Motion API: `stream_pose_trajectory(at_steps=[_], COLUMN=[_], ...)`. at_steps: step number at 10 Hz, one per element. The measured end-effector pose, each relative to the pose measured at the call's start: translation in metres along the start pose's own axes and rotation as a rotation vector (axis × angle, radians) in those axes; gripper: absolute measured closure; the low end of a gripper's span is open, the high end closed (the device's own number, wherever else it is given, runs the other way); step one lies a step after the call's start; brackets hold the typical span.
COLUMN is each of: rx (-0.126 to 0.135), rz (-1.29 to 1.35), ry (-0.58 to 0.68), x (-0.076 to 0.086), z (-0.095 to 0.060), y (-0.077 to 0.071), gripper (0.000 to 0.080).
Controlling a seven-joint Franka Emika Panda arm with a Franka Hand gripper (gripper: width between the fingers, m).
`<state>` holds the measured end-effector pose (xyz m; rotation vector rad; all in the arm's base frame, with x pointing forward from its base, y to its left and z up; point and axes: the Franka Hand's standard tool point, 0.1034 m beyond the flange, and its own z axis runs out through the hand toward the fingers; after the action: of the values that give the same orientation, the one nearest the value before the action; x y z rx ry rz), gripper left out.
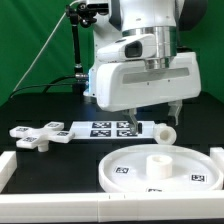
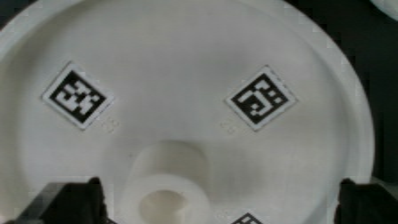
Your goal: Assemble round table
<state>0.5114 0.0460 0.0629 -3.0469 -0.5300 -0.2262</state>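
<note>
The robot's two-fingered hand (image 1: 154, 112) hangs with its fingers spread wide, grasping nothing, above the large white rimmed round plastic disc (image 1: 160, 172). The disc lies flat by the black table's (image 1: 60, 158) near edge, toward the exterior view's right.

Raised hub (image 1: 157, 160) at disc (image 1: 190, 160) centre, post (image 1: 166, 131) just beyond the rim, bare black table (image 1: 60, 165) between disc and cross-shaped piece (image 1: 40, 134)

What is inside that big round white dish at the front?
Inside the round disc: black-and-white square tags and a short hollow stub at its middle. What lies under the disc is covered.
</note>
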Motion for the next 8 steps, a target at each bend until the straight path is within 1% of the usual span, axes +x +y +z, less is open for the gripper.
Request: stream_pose_trajectory(at_steps=[2, 3, 4, 6, 7, 8], rx=[0.006, 0.011, 0.008, 0.015, 0.016, 0.015], rz=[0.151, 0.233, 0.259, 0.361, 0.407, 0.452], ry=[0.009, 0.01, 0.025, 0.022, 0.023, 0.02], x=[-0.01, -0.015, -0.017, -0.017, -0.019, -0.029], z=[0.007, 0.01, 0.012, 0.012, 0.013, 0.015], y=[-0.016, -0.022, -0.02, -0.021, -0.021, -0.022], gripper=[0.015, 0.015, 0.015, 0.015, 0.015, 0.015])
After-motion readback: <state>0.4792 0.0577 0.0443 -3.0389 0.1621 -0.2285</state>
